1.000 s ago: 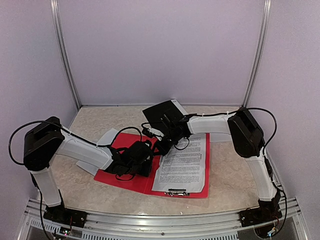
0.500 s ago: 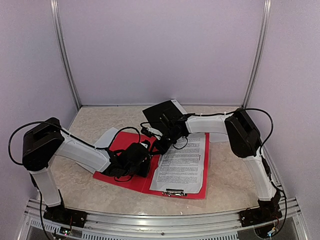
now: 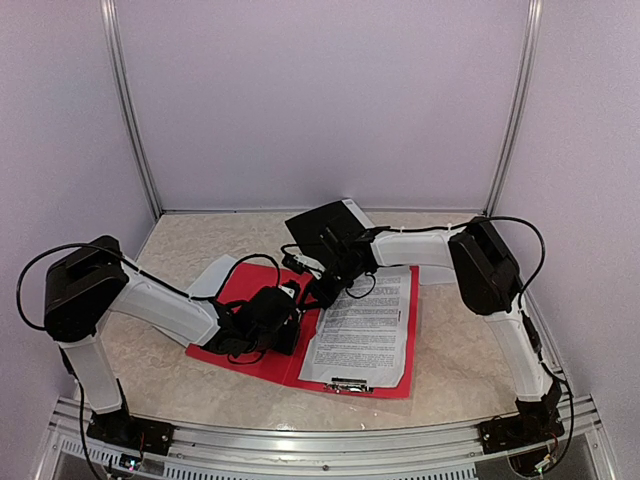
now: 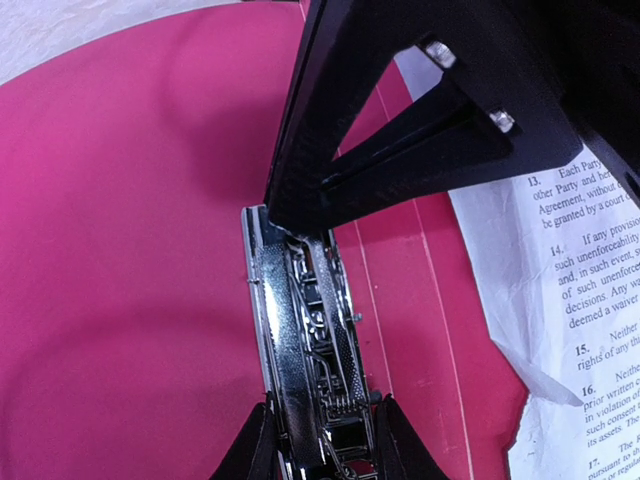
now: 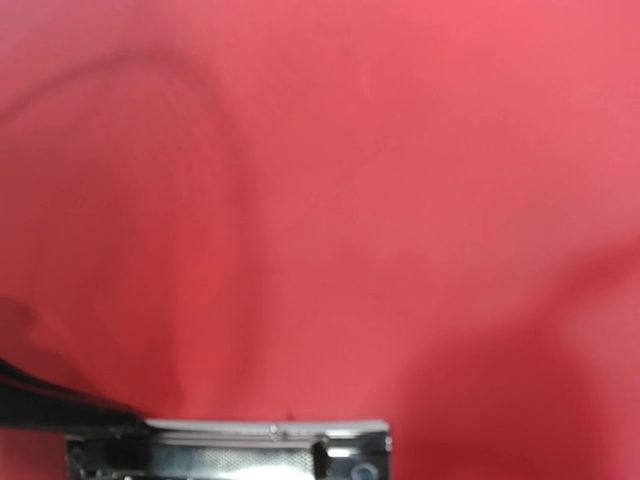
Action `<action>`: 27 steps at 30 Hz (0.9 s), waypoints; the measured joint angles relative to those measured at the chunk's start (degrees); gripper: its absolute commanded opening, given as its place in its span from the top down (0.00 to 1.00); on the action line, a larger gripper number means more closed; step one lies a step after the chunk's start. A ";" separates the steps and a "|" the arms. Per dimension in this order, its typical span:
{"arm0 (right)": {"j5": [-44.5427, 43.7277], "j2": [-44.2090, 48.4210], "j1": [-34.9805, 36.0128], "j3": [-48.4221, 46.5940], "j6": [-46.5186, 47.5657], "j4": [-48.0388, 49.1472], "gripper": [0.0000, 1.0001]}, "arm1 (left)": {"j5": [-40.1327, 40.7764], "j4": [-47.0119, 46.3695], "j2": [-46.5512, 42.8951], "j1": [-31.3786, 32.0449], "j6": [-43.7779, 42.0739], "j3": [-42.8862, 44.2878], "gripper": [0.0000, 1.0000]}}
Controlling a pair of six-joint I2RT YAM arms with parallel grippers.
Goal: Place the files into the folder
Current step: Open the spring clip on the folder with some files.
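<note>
The left gripper [image 4: 325, 448] is part-closed on the chrome spring clip [image 4: 300, 340] beside the centre crease of the open red folder [image 4: 120, 250], with 1 finger on each side. The right gripper [image 4: 292, 212], fully closed and holding nothing, sits at the clip's far end. The printed sheet [image 3: 362, 335] lies on the folder's right half, just right of both grippers.

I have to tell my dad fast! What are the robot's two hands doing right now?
Left gripper: fingers closed on the metal clip.
Right gripper: closed, nothing held.
</note>
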State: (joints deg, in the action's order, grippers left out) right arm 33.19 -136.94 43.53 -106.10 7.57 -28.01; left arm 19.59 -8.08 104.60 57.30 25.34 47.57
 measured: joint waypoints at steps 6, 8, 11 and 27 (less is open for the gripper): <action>2.25 0.09 -0.24 1.22 -1.36 2.05 1.00 | 0.04 -0.94 -0.11 0.00 0.00 -0.57 0.75; 3.23 0.31 -0.46 2.16 -1.90 3.39 1.00 | 0.11 -1.11 -0.13 0.00 0.00 -0.66 0.75; 4.26 0.70 -0.55 3.41 -2.75 5.27 1.00 | 0.17 -1.29 -0.15 0.00 0.00 -0.74 0.75; 5.57 3.26 -0.63 7.82 -4.24 10.47 1.00 | 0.37 -2.84 -0.42 0.00 0.04 -1.77 0.75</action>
State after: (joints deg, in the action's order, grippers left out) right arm 38.76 -133.69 42.89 -98.28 3.33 -17.54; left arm 19.97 -10.92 104.18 57.30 25.39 45.80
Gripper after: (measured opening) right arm 0.004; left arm 0.269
